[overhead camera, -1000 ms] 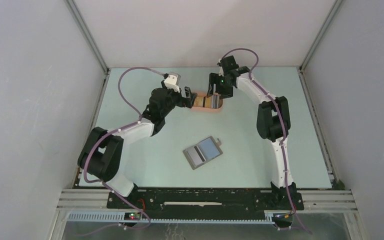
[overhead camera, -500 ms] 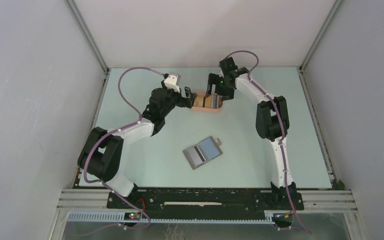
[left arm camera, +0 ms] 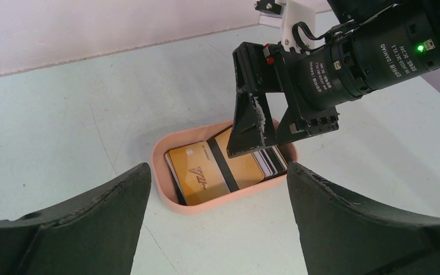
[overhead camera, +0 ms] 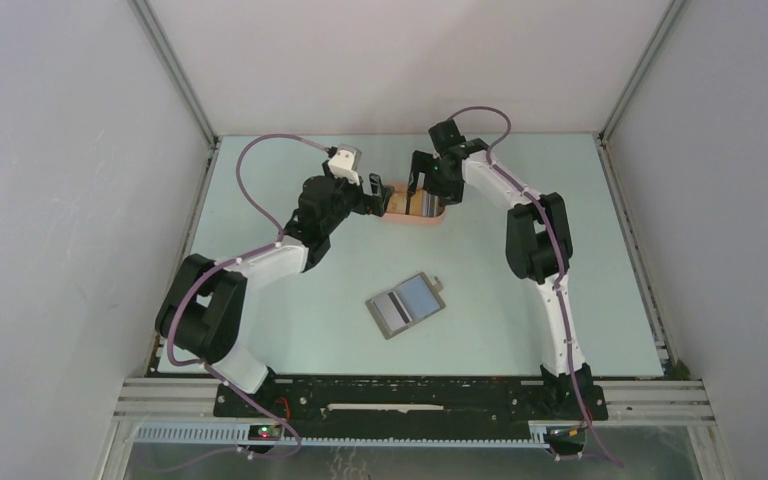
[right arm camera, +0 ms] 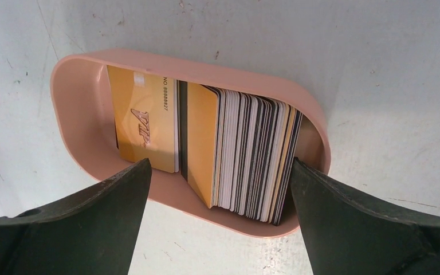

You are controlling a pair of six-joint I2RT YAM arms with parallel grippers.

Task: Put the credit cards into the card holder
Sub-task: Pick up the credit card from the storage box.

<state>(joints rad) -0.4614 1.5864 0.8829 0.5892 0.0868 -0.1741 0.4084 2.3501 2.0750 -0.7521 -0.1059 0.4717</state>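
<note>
Both arms were reaching toward the far side of the table (overhead camera: 290, 330), meeting at the pink oval tray (overhead camera: 432, 222). The credit cards (right arm camera: 252, 154) were all sitting in that tray: a thick stack standing on edge and leaning at one end, mostly white, black and striped edges. An orange-yellow card (right arm camera: 143, 126) with gold lettering lay flatter at the other end, and there was another orange one with a dark stripe between them.

The right pincer (right arm camera: 220, 220) hung straight over the tray, pointing down with its fingers spread wide, one over the middle of the tray and one at the stack's end, nothing pinched. From the left wrist view one fingertip (left arm camera: 246, 134) looked very close to the cards, but I couldn't tell if it actually touched them.

The left pincer (left arm camera: 217, 226) was just beside the tray on its left side, aimed at it. It was also spread wide and holding nothing.

The card holder (overhead camera: 406, 304) was nowhere near any of this. It lay flat in the middle of the table, nearer the arm bases and well apart from the tray. It looked unfolded into two halves, one grey and one pale blue.
</note>
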